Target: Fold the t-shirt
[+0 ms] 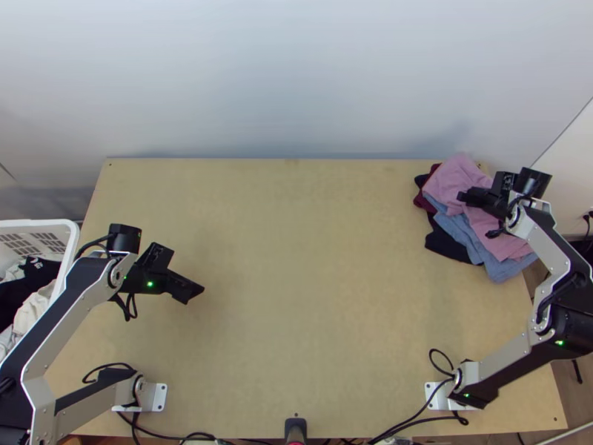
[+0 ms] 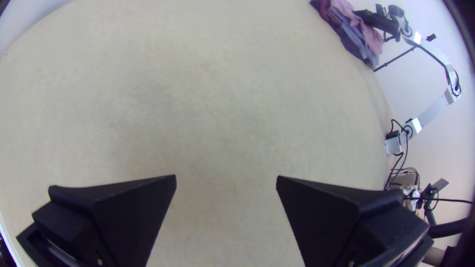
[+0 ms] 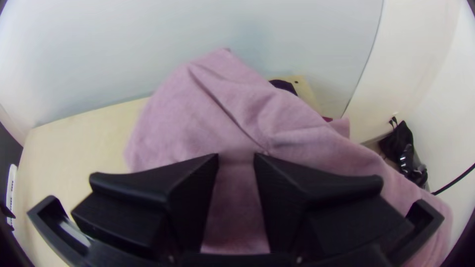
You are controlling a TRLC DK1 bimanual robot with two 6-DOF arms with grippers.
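One pink garment (image 1: 450, 182) lay rumpled atop the clothes pile (image 1: 446, 241) at the table's (image 1: 296, 297) far right corner!
And the left gripper (image 1: 191, 289)? Spread wide, over the left side; the right gripper (image 1: 464, 197), also parted, hung right over that pink cloth.

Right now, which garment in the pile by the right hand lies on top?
The pink one, below the right hand: it overlaps the blue one, while the dark red and black ones poke out beneath.
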